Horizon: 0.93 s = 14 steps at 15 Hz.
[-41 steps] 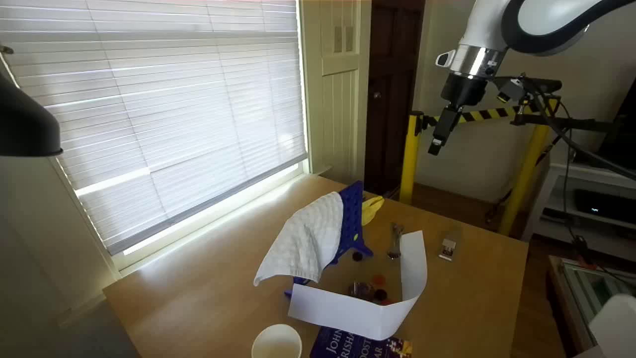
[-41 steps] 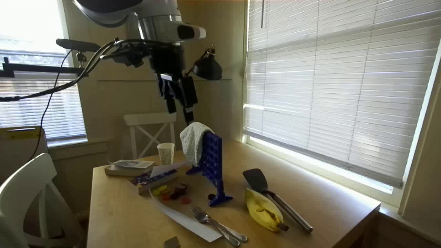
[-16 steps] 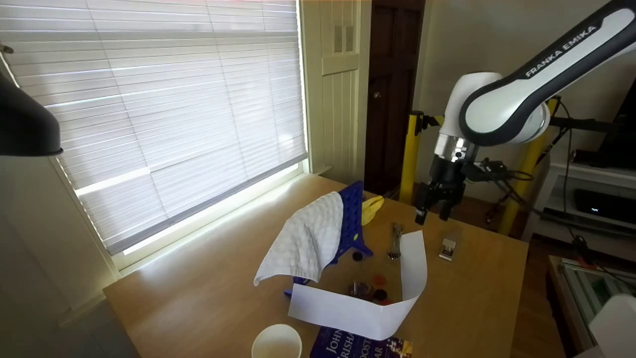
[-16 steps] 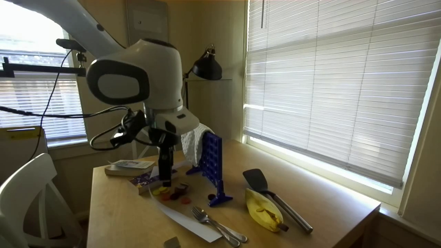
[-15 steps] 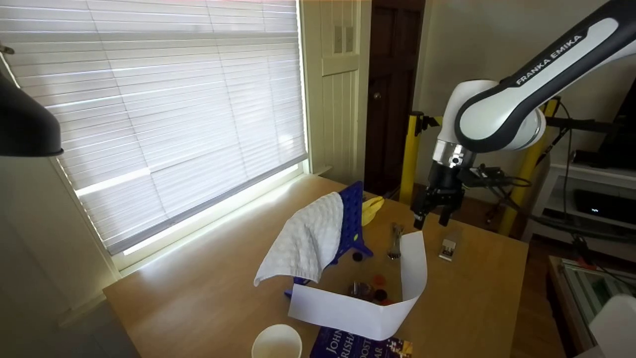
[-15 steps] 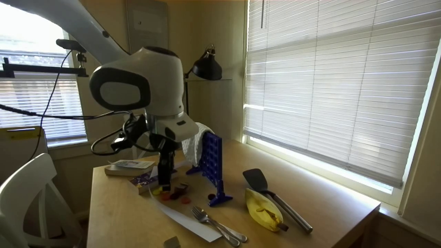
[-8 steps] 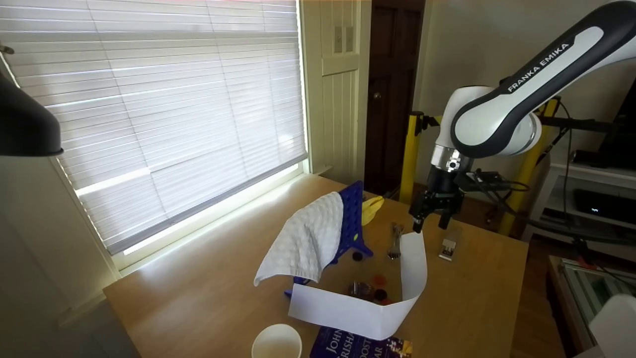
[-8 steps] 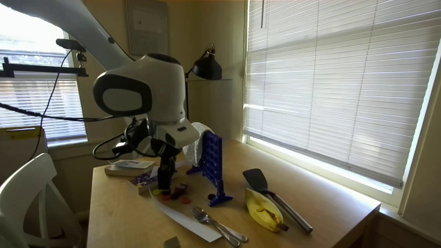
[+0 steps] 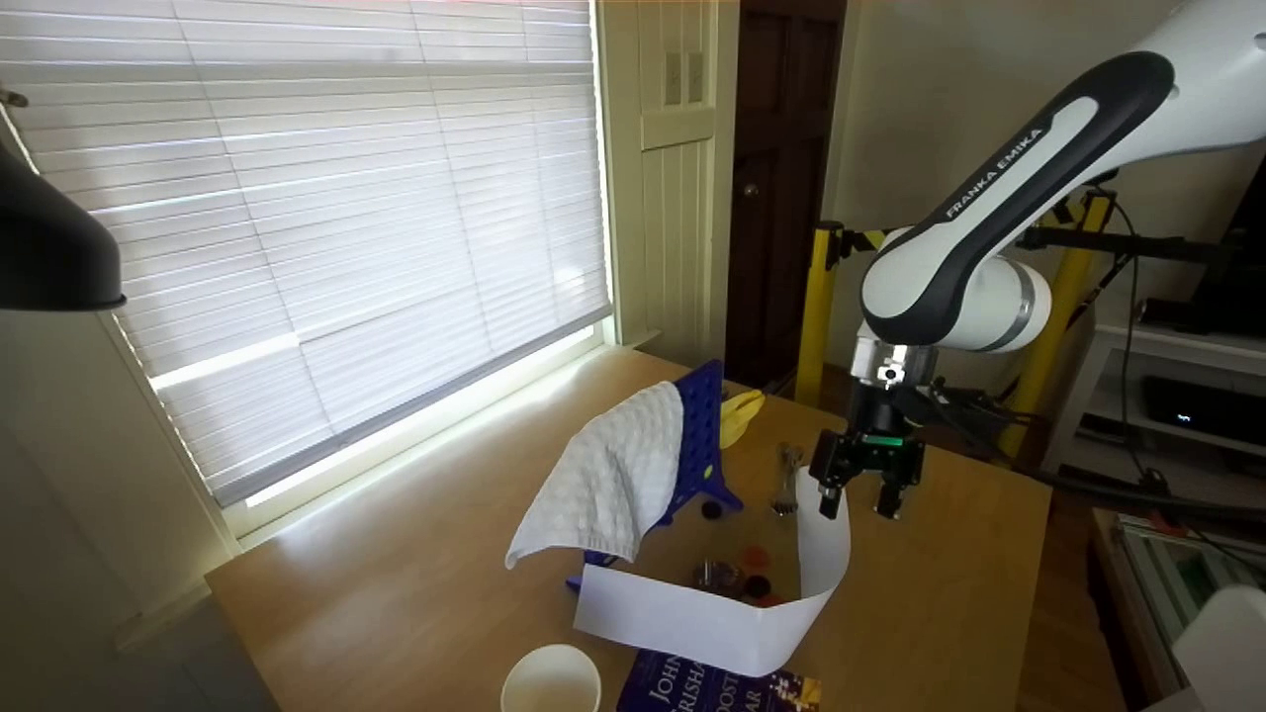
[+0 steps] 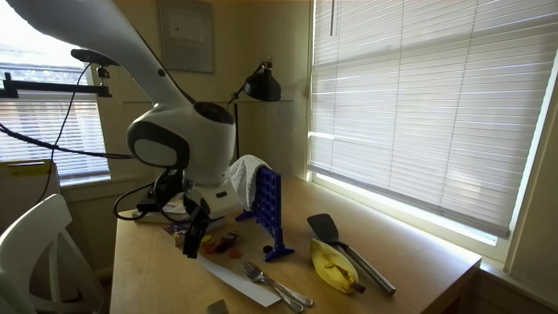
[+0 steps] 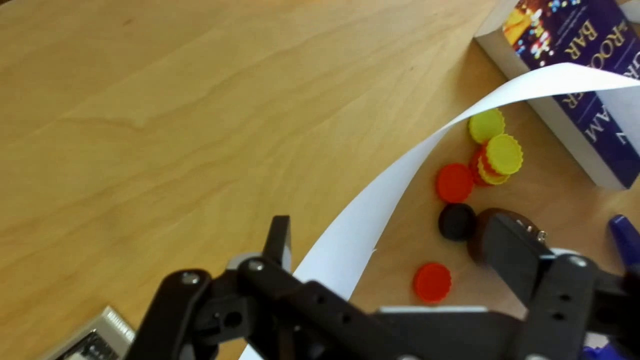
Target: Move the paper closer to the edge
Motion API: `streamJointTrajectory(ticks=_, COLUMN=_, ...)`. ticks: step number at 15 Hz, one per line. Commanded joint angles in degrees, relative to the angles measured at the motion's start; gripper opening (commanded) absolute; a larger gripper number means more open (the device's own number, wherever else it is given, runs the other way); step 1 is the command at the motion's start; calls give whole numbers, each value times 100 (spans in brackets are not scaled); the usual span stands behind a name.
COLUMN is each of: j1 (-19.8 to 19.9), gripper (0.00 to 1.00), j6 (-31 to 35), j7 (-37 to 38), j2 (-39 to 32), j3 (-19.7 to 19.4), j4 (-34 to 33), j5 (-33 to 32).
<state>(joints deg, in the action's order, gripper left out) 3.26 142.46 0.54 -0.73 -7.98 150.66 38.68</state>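
The white paper (image 9: 692, 615) is a long bent strip on the wooden table (image 9: 949, 593). One end rests over the blue book (image 11: 595, 120); the other lies near the forks (image 10: 279, 288). The paper also shows in an exterior view (image 10: 239, 281). My gripper (image 9: 859, 506) is open and points down above the far arm of the strip. In the wrist view the paper (image 11: 365, 215) passes between the open fingers (image 11: 392, 240), nearer the left finger. Nothing is held. No fingertip touches the paper. In an exterior view the gripper (image 10: 191, 253) hides part of the strip.
Several game discs (image 11: 454, 182) lie inside the paper's bend. A blue upright game board (image 10: 268, 200) draped with a white towel (image 9: 603, 475) stands beside it. A paper cup (image 9: 551, 682), a banana (image 10: 333, 266), a spatula (image 10: 324, 226) and a small metal-framed object (image 9: 890, 494) also lie on the table.
My gripper has come down from high above the table but is still above the paper, with its fingers open. The paper and other objects have not visibly moved.
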Motion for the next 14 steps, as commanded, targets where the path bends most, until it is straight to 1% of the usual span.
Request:
streamJointTrajectory(ticks=1, j1=162, gripper=100, j6=-281, j7=-361, j2=-570, j3=92, j4=-480, j5=779)
streamJointTrajectory(ticks=2, j1=197, gripper=100, j6=-262, j7=-475, j2=-697, j3=114, j4=-570, j5=991)
streamJointTrajectory(ticks=5, j1=251, gripper=100, j6=-119, j7=-615, j2=-1062, j3=179, j4=-754, j5=1364)
streamJointTrajectory(ticks=11, j1=269, gripper=100, j6=36, j7=-705, j2=-1587, j3=358, j4=-927, j5=1688)
streamJointTrajectory(ticks=14, j1=309, gripper=100, j6=162, j7=-1008, j2=-1736, j3=477, j4=-1046, j5=2064)
